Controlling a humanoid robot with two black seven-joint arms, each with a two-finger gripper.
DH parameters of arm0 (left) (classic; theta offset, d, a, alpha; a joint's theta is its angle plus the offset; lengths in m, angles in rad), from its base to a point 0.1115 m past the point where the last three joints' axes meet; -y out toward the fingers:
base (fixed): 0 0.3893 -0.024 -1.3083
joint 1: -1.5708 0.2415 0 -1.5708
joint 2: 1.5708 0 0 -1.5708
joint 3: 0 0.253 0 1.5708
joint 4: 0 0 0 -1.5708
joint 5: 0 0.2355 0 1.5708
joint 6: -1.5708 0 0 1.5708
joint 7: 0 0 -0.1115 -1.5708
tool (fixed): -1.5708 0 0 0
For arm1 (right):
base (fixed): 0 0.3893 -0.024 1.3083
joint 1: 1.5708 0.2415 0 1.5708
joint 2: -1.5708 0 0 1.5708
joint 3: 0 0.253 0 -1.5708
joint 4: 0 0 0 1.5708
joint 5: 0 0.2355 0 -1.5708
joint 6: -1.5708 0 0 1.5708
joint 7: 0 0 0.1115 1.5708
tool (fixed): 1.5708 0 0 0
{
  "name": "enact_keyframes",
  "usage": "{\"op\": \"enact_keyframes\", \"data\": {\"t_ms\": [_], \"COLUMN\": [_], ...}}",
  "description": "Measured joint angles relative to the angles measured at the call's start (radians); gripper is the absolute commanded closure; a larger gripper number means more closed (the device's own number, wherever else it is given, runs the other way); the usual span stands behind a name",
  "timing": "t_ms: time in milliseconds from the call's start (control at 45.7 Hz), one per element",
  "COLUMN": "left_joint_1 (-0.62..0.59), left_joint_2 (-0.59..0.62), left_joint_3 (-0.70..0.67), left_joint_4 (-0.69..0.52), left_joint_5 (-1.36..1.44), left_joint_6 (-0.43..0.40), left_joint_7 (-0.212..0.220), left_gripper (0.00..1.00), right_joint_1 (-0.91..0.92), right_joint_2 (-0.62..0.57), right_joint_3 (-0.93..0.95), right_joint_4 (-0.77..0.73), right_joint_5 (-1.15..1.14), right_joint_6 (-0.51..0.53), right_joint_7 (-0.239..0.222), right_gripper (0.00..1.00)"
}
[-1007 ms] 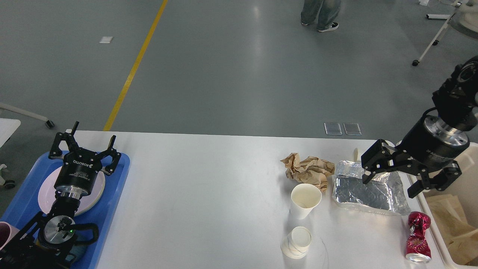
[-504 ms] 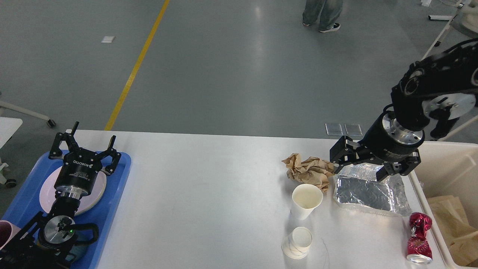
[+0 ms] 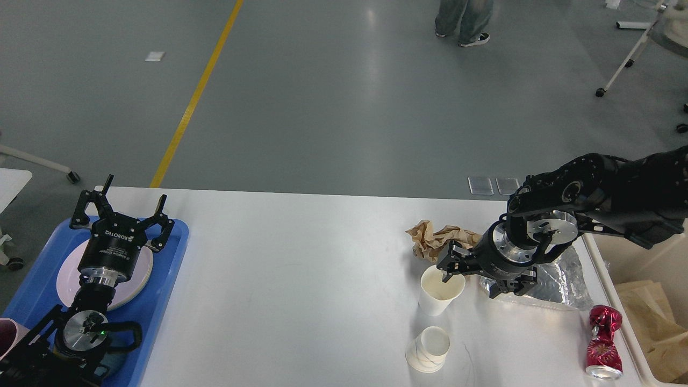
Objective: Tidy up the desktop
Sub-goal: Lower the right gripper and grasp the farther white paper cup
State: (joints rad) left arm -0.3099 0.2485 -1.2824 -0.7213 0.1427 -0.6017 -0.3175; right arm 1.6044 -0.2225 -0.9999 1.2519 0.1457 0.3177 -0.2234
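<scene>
The white desktop (image 3: 301,279) carries litter on its right half: crumpled brown paper (image 3: 436,239), a silver foil bag (image 3: 561,279), an upright white paper cup (image 3: 439,293), a tipped paper cup (image 3: 427,349) and a crushed red can (image 3: 603,344). My right gripper (image 3: 470,285) is open, low over the table between the upright cup and the foil bag. One fingertip (image 3: 446,277) sits at the cup's rim. My left gripper (image 3: 126,209) is open and empty above the blue tray (image 3: 32,290).
A pink plate (image 3: 67,279) lies in the blue tray, and a pink cup (image 3: 6,333) stands at its near left. A beige bin (image 3: 629,263) holding brown paper stands off the table's right end. A person's legs (image 3: 462,21) stand on the far floor.
My right arm has swung left and down, from above the bin's edge, across the foil bag, to the upright cup's rim. The left arm has not moved.
</scene>
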Motion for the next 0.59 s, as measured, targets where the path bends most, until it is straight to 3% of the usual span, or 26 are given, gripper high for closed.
{"op": "enact_keyframes", "data": {"t_ms": [241,350,394,526,591], "left_joint_1": [0.0,0.0,0.0,0.0,0.0], "left_joint_2": [0.0,0.0,0.0,0.0,0.0], "left_joint_3": [0.0,0.0,0.0,0.0,0.0], "left_joint_4": [0.0,0.0,0.0,0.0,0.0], "left_joint_5": [0.0,0.0,0.0,0.0,0.0], "left_joint_6": [0.0,0.0,0.0,0.0,0.0], "left_joint_7": [0.0,0.0,0.0,0.0,0.0], "left_gripper": [0.04,0.04,0.04,0.04,0.04], "right_joint_1": [-0.111,-0.118,-0.121,-0.14,-0.152], "right_joint_2": [0.033,0.034,0.034,0.038,0.043], "right_joint_3": [0.011,0.025,0.033,0.054,0.059], "right_joint_4": [-0.086,-0.09,-0.092,-0.101,-0.105], "right_joint_5": [0.03,0.06,0.066,0.073,0.073], "right_joint_6": [-0.073,-0.092,-0.102,-0.122,-0.126], "right_joint_7": [0.001,0.001,0.001,0.001,0.002], "right_gripper": [0.17,0.24,0.31,0.69,0.81]}}
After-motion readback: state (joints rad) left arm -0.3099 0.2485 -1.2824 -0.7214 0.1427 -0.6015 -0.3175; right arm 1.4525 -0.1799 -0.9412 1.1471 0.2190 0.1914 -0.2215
